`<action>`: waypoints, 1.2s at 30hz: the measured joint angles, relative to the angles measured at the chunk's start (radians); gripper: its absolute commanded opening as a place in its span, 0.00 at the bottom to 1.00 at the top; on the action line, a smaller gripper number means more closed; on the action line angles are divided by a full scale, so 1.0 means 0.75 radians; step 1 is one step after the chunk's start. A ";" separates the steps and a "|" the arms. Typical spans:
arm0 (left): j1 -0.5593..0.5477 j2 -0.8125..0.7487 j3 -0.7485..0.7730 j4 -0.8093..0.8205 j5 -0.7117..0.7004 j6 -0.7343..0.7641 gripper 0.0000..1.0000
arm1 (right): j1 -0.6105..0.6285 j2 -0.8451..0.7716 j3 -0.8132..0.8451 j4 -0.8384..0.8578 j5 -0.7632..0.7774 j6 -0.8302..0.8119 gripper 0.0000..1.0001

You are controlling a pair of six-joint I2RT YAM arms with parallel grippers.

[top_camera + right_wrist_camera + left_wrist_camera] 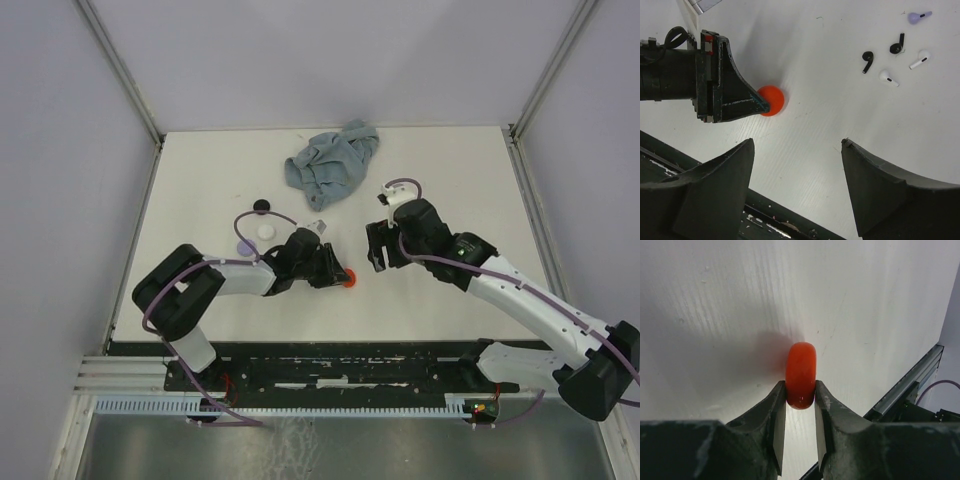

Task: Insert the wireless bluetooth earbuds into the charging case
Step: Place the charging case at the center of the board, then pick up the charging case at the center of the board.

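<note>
Dark fingers of the left tool [800, 390] pinch a glossy orange-red round plastic disc [800, 365] by its flat faces, edge-on, low at the white counter [715, 315]. Facing it, the right tool [796, 145] hangs with its fingers spread wide. Loose on the counter, clustered well apart from the disc, lie a tiny curved lilac plastic earbud [916, 17], two black earbuds [897, 46] [867, 60] and two white earbuds [918, 59] [888, 78]. A crumpled grey-blue cloth [333, 165] sits at the far side.

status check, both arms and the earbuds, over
Left gripper shut on red disc, held on edge. Right gripper open, empty. Earbuds loose on table. Cloth at back, out of the way.
</note>
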 measured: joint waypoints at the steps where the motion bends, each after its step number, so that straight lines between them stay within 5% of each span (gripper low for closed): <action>1: -0.001 0.003 0.006 -0.019 -0.011 0.000 0.45 | 0.000 -0.003 -0.003 0.001 0.002 0.001 0.79; 5: -0.001 -0.003 0.022 -0.098 -0.071 -0.006 0.66 | -0.002 -0.010 -0.006 0.000 0.020 0.004 0.79; 12: 0.002 -0.109 0.062 -0.315 -0.224 0.043 0.84 | -0.002 -0.010 -0.006 -0.021 0.061 0.005 0.80; 24: 0.238 -0.368 0.160 -0.792 -0.505 0.202 0.89 | -0.011 0.006 0.048 -0.140 0.100 -0.064 0.89; 36: 0.488 -0.314 0.291 -1.131 -0.708 0.080 0.95 | -0.019 0.031 0.068 -0.133 0.026 -0.118 0.90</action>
